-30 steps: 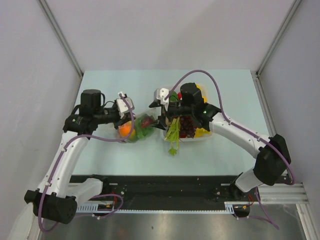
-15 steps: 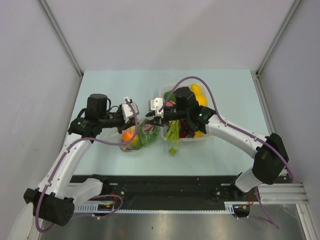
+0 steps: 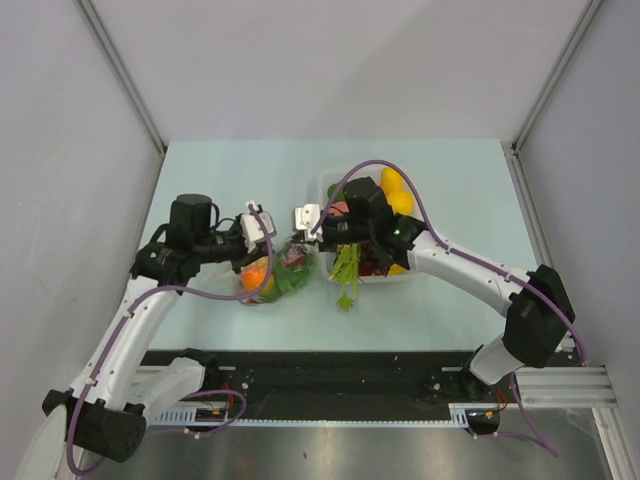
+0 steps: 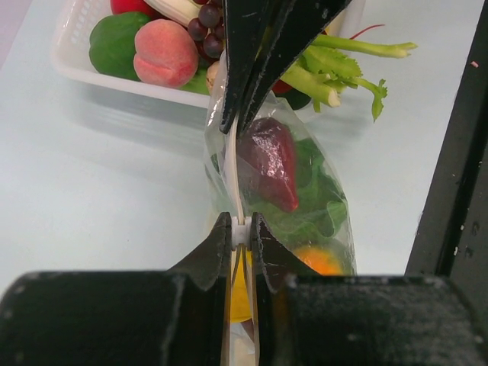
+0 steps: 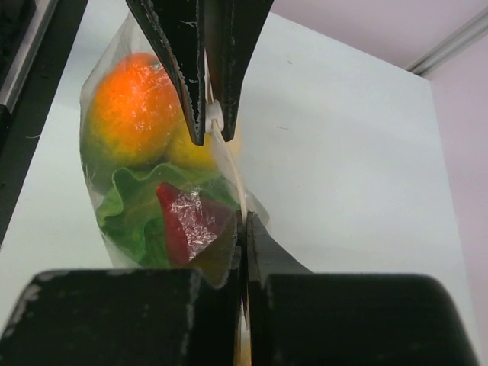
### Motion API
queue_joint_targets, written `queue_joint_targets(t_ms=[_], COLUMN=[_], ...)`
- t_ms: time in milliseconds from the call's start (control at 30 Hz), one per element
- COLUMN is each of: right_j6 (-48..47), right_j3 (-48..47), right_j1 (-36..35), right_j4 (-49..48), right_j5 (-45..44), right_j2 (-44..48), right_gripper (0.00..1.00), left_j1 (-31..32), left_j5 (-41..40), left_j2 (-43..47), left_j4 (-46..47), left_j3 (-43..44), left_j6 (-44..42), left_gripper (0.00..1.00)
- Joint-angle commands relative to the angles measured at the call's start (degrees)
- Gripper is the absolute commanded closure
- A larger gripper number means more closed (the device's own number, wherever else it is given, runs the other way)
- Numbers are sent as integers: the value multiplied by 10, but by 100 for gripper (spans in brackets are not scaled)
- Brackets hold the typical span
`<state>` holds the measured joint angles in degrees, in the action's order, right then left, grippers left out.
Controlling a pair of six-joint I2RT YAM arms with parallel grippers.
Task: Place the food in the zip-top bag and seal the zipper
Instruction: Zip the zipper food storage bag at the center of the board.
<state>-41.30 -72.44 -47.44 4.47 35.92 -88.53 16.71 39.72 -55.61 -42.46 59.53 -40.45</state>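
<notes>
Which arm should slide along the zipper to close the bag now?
Probably left. The right tool is shut on the zipper at one end of the bag, so it could hold the strip steady while the left tool, which pinches the white slider, pulls it along.

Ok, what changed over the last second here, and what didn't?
The right claw, already at the zip-top bag, closed on its zipper, opposite the left claw. The left claw kept its grip on the zipper, shifting only slightly; the tray stayed put.
</notes>
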Motion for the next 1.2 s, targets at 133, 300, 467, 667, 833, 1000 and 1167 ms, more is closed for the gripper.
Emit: queue_joint_targets(t_ms=[133, 300, 467, 667, 833, 1000, 1167], right_j6=[24, 46, 49, 46, 41, 45, 53], right_j3=[-2, -2, -2, -2, -2, -2, -2], right_j1=[21, 50, 67, 79, 83, 82, 75], right_j4=[-9, -4, 2, 0, -1, -5, -12], right_j5=[-77, -71, -62, -52, -45, -35, -27], right_j2=[6, 12, 9, 3, -1, -2, -3], right_gripper=[100, 100, 100, 100, 100, 100, 100], left_j1=[-6, -59, -90, -125, -139, -140, -141], left_j5=[-48, -58, -86, -134, -191, -269, -204], left_j2=[45, 74, 96, 148, 190, 188, 130], left_j4=[-50, -83, -124, -176, -213, -221, -217], left_j3=[-34, -39, -54, -60, -72, -81, 10], left_j6=[-22, -42, -68, -85, -106, -114, -59], left_gripper=[91, 90, 90, 89, 86, 80, 48])
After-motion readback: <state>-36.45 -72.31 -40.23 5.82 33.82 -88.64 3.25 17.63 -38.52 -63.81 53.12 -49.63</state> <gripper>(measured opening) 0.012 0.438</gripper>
